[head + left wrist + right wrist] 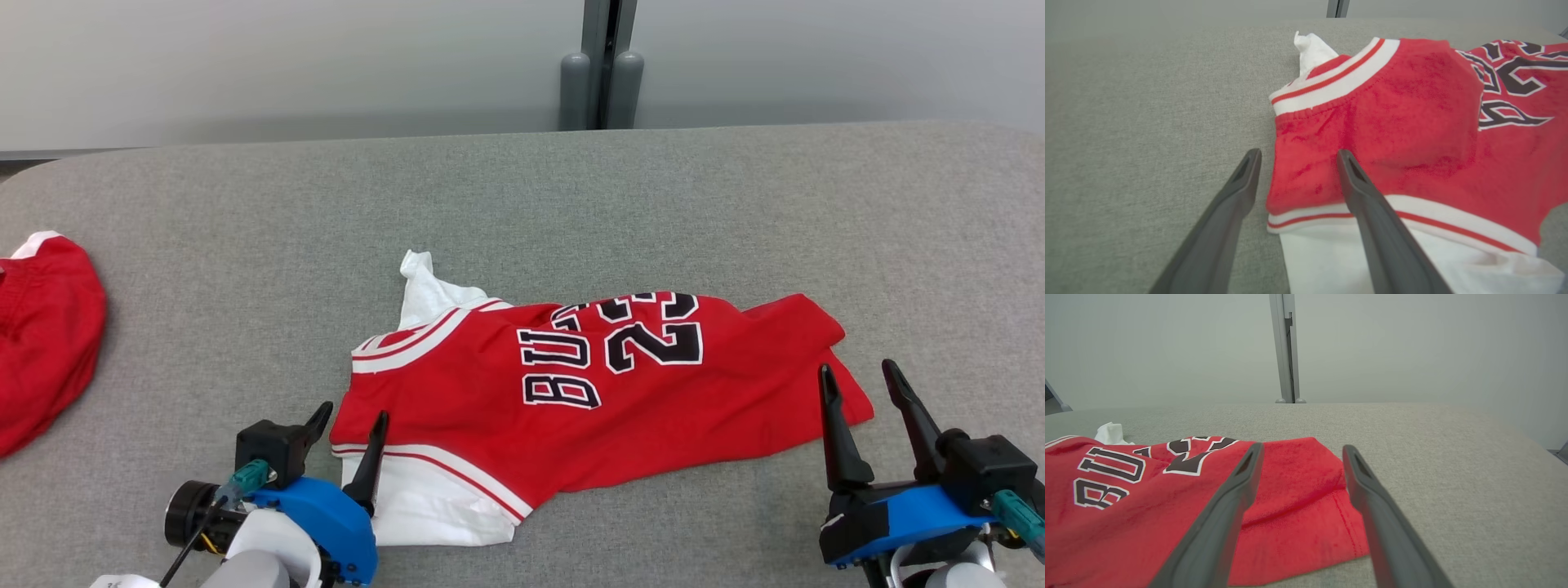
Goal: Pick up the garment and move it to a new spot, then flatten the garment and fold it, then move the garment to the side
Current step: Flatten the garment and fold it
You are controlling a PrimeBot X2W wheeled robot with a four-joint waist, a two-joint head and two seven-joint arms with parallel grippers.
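Note:
A red garment [620, 400], a jersey with white trim and black lettering, lies spread sideways on the grey table [522, 204]. My left gripper [353, 412] stands open at its left, collar-side corner, one finger over the cloth and the other over bare table. In the left wrist view the jersey [1392, 134] fills the right half, and the left gripper [1296, 155] straddles its red and white edge. My right gripper [858, 369] stands open at the jersey's right hem. The right wrist view shows the right gripper [1302, 451] over the hem corner of the jersey [1298, 490]. Neither holds anything.
A second red garment [41, 335] with white trim lies at the table's left edge. A grey post [602, 65] stands behind the table's far edge against a pale wall. Bare grey tabletop stretches beyond and to the right of the jersey.

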